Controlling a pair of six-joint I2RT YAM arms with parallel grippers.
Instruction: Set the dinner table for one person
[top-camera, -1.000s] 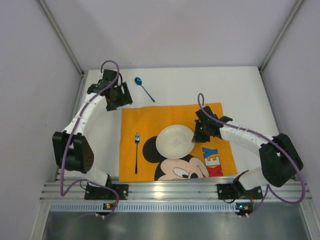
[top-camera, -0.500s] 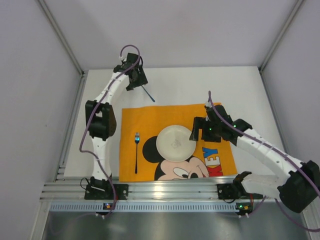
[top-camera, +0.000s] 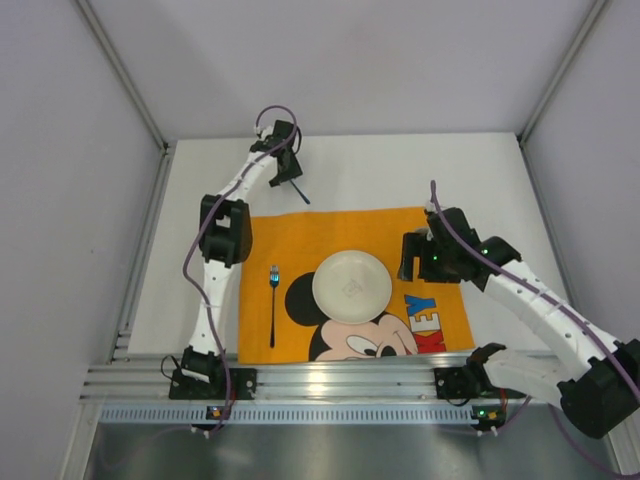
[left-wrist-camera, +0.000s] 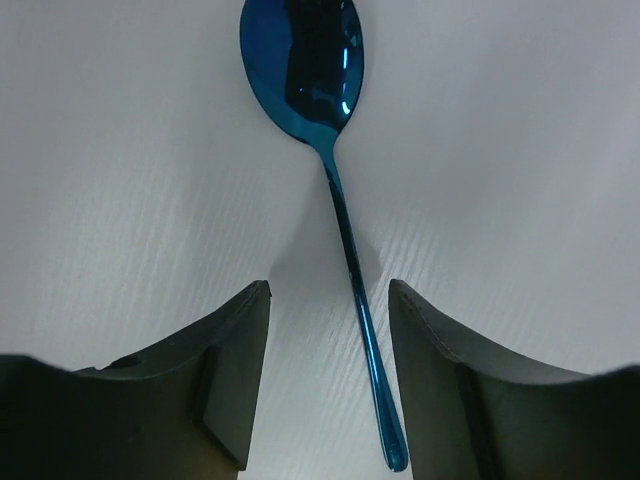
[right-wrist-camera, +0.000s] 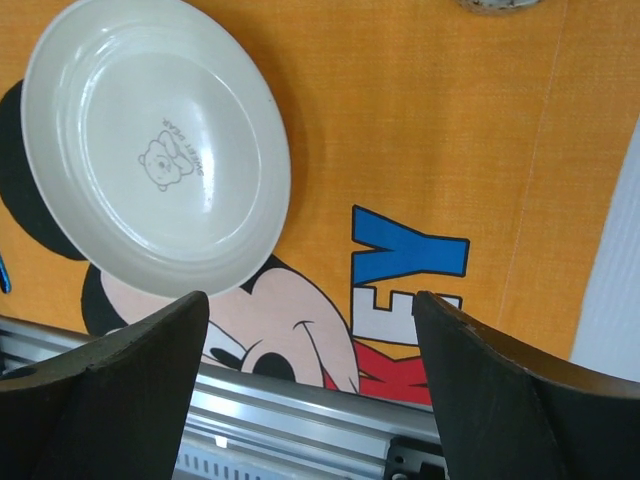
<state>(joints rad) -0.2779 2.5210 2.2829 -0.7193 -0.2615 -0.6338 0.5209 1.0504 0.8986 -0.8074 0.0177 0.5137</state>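
Well, I count one spoon (left-wrist-camera: 300, 60) between my left gripper's (left-wrist-camera: 328, 300) spread jaws, one plate (right-wrist-camera: 155, 150) ahead of my right gripper (right-wrist-camera: 310, 310), also spread.

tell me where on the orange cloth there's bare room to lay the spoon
Bare cloth runs right of the plate, though the right gripper hovers there, and along the far edge. Left of the plate the fork crowds it.

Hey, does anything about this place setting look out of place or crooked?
The blue spoon lies off the orange cloth, slanted on the bare dinner table beyond its far edge, while the plate and fork sit on the cloth. The open left hand straddles its handle. Nothing looks spilled or damaged.
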